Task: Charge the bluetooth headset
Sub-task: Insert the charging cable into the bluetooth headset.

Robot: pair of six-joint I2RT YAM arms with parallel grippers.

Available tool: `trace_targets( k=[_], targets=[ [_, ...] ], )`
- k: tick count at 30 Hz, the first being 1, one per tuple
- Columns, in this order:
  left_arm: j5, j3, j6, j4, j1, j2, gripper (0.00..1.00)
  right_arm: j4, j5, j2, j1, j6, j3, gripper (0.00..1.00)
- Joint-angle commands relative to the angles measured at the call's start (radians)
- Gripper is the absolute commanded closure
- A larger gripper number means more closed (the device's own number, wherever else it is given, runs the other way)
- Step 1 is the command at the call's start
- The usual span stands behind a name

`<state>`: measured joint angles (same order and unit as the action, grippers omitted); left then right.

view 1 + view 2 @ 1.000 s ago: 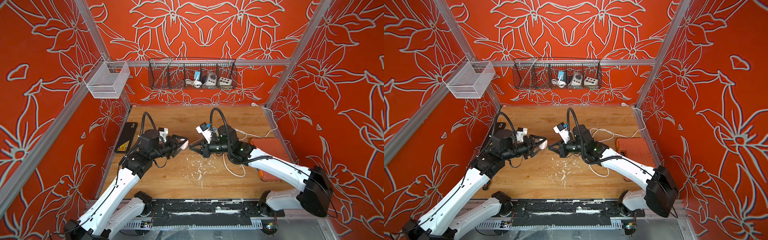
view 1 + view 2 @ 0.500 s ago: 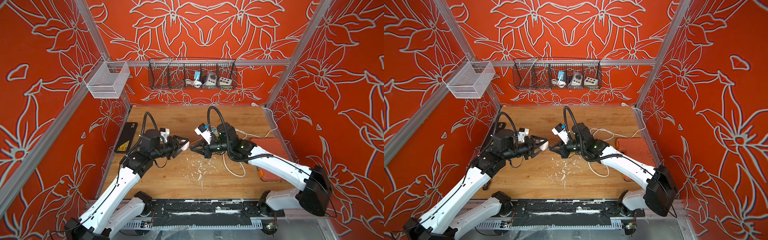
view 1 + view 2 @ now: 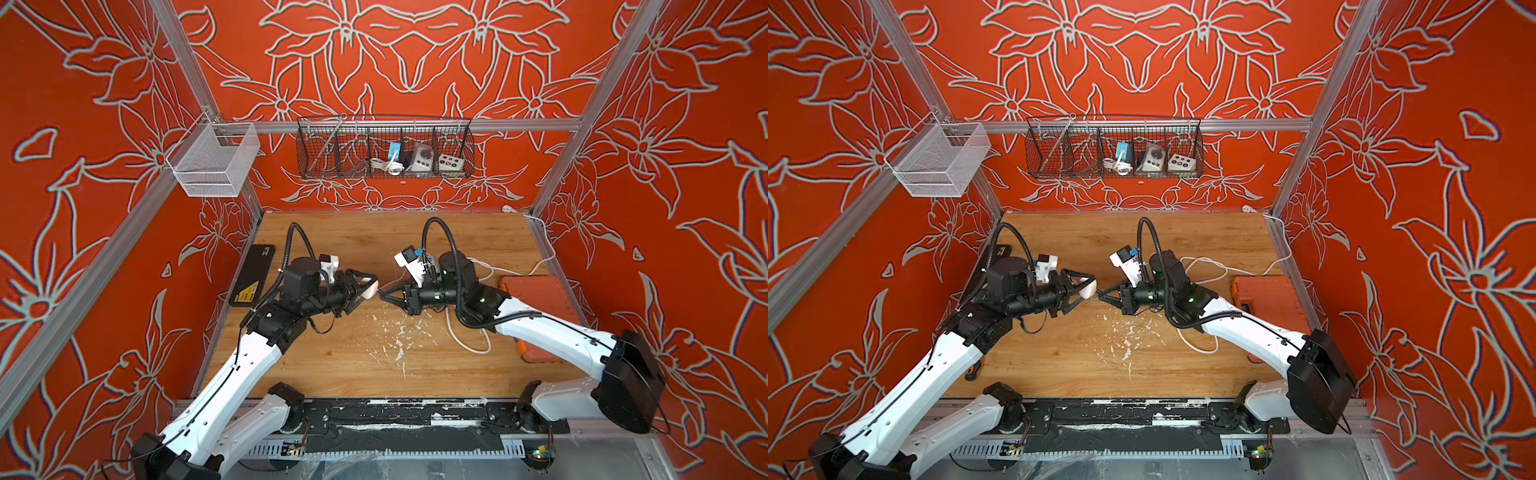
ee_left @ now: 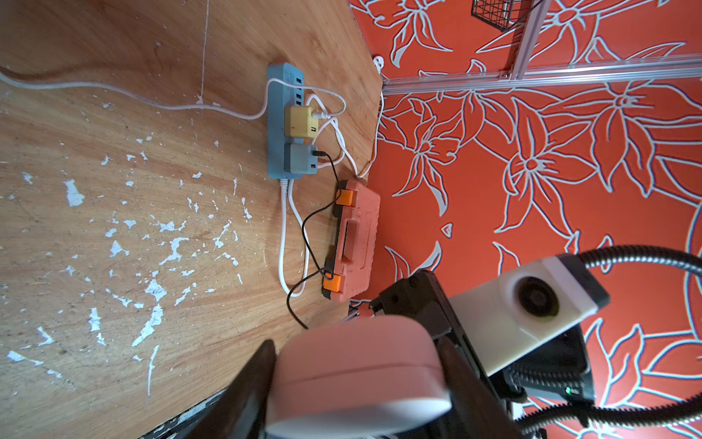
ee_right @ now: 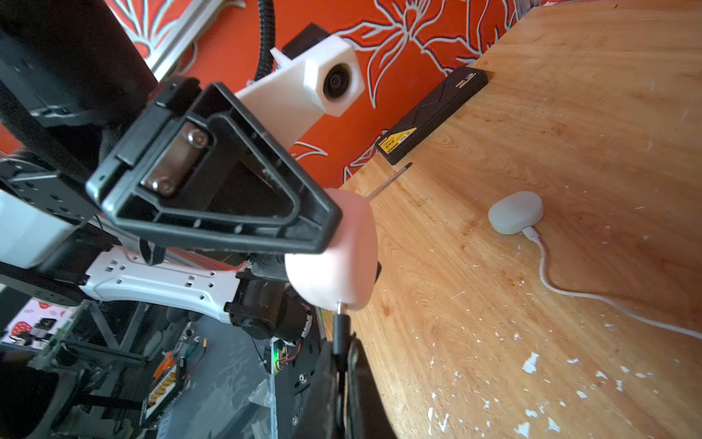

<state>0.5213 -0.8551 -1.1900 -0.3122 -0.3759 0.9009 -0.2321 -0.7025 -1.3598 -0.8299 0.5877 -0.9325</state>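
The bluetooth headset is a pale pink charging case [image 4: 361, 365], held above the middle of the table with my left gripper [image 4: 357, 353] shut on its two sides. The case shows in both top views [image 3: 371, 289] [image 3: 1088, 289] and in the right wrist view [image 5: 338, 262]. Facing it, my right gripper [image 5: 342, 353] is shut on a black charging plug [image 5: 340, 334]. The plug's metal tip touches the case's lower edge; how deep it sits I cannot tell. The plug's thin black cable [image 4: 307, 235] runs to a grey adapter [image 4: 302, 163] on a blue power strip [image 4: 279, 121].
An orange tool case [image 3: 536, 299] lies at the right wall. A black box [image 3: 253, 276] lies along the left wall. A grey earbud case [image 5: 514, 213] on a white cable rests on the table. A wire basket [image 3: 384, 147] and a white mesh basket [image 3: 212, 160] hang above.
My right gripper has stayed in place, holding the plug up to the pink case. The left arm has barely shifted.
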Motion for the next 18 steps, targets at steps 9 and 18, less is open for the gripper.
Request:
trace_targets(
  k=[9, 18],
  targets=[
    [0.137, -0.023, 0.007, 0.013, -0.024, -0.004, 0.90, 0.095, 0.105, -0.007, -0.007, -0.140, -0.069, 1.00],
    [0.105, -0.017, 0.003, 0.000, -0.024, -0.003, 0.91, -0.149, 0.210, 0.000, -0.024, 0.100, 0.013, 1.00]
  ],
)
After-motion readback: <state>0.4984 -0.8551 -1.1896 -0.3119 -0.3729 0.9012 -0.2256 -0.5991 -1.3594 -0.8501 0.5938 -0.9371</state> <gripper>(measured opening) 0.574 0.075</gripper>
